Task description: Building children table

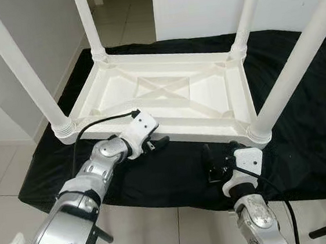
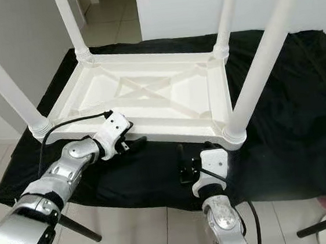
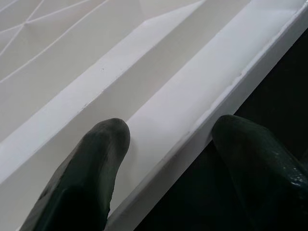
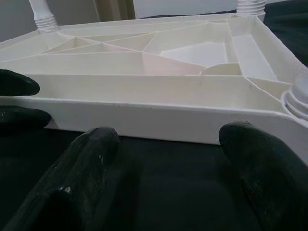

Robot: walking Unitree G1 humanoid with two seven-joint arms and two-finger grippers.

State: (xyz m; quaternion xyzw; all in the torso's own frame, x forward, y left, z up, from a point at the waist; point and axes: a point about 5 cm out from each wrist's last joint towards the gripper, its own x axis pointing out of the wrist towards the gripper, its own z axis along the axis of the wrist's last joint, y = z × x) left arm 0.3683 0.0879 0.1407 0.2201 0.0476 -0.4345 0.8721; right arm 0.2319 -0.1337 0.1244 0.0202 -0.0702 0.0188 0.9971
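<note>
Left end effector (image 1: 155, 144) astride table rim (image 1: 199, 134)

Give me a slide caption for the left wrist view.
Left end effector open astride the near rim of the upturned white table, one finger inside the frame, one over the black cloth.

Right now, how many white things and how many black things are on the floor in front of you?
White table legs: 4, first one here
White tabletop, upside down: 1
Black cloth under it: 1
Total: 6 things, 5 white and 1 black.
</note>
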